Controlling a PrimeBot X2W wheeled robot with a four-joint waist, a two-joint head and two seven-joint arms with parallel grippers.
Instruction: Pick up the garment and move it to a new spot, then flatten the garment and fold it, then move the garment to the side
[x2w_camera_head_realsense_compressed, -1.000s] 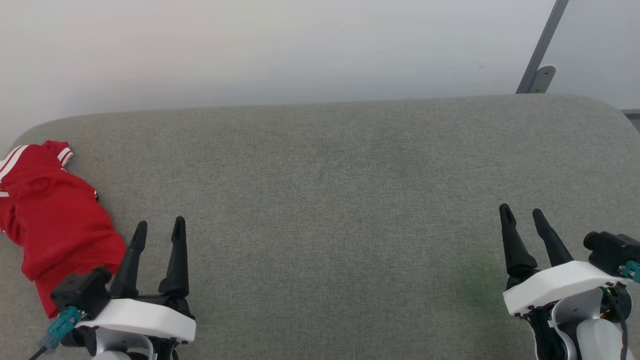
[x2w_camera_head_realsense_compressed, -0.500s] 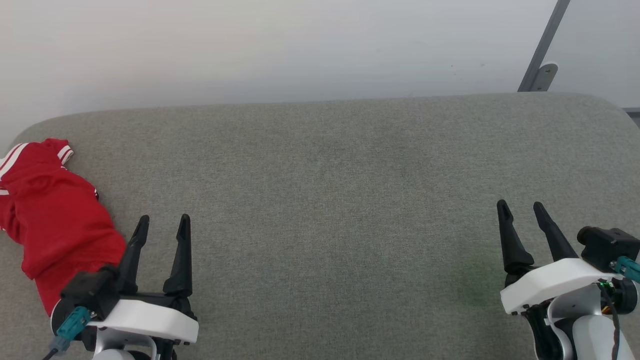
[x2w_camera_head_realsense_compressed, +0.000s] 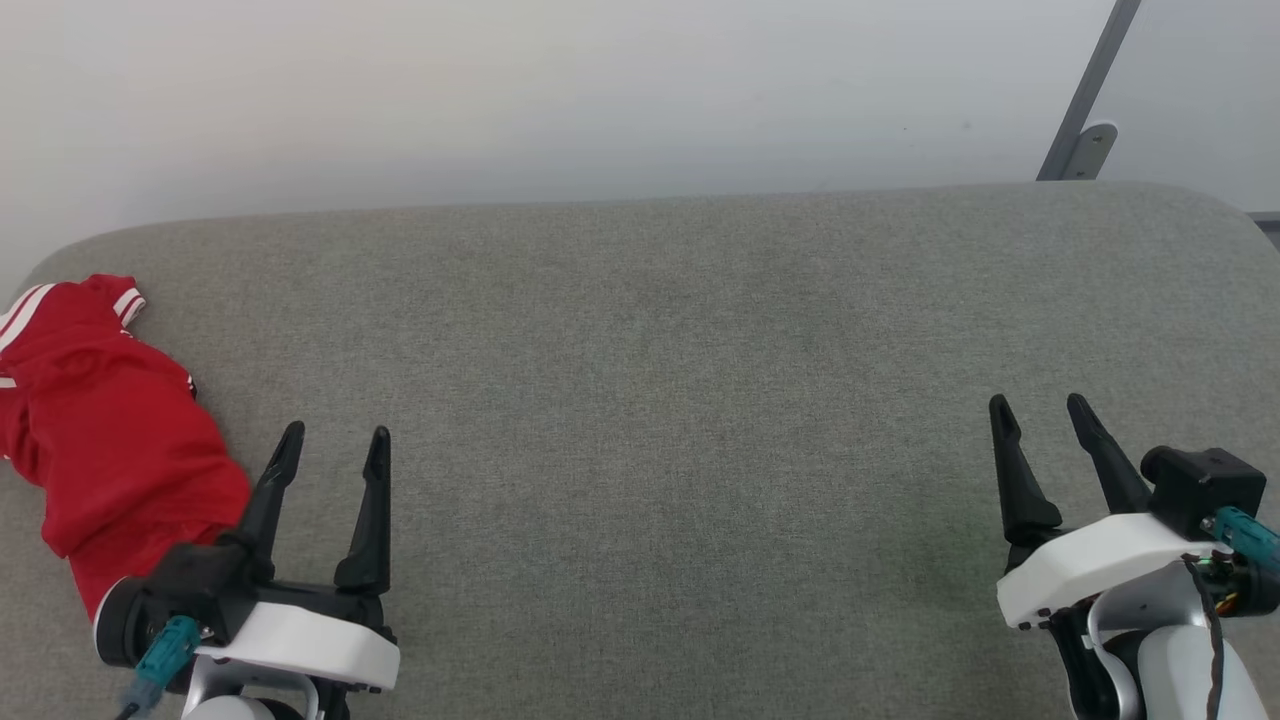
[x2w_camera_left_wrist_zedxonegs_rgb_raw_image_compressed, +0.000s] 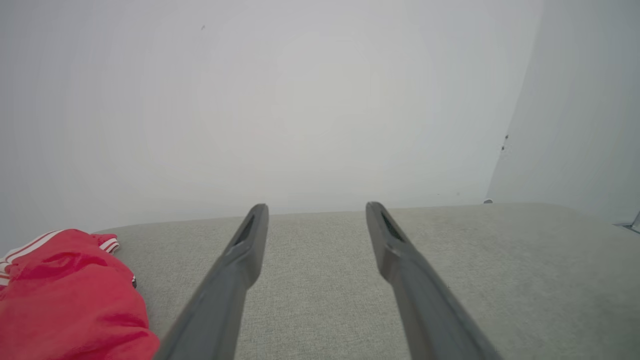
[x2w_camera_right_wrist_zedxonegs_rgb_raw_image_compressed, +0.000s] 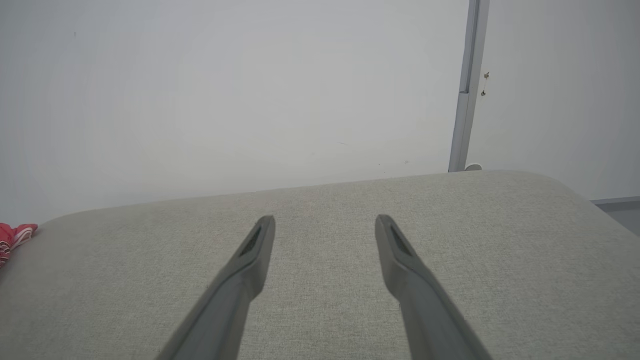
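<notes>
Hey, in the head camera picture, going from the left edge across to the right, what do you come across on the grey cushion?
garment → left gripper, open → right gripper, open

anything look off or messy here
Only the garment: it lies crumpled in a heap at the left edge of the grey surface, beside the open left gripper, not flat. Nothing looks spilled or damaged.
</notes>
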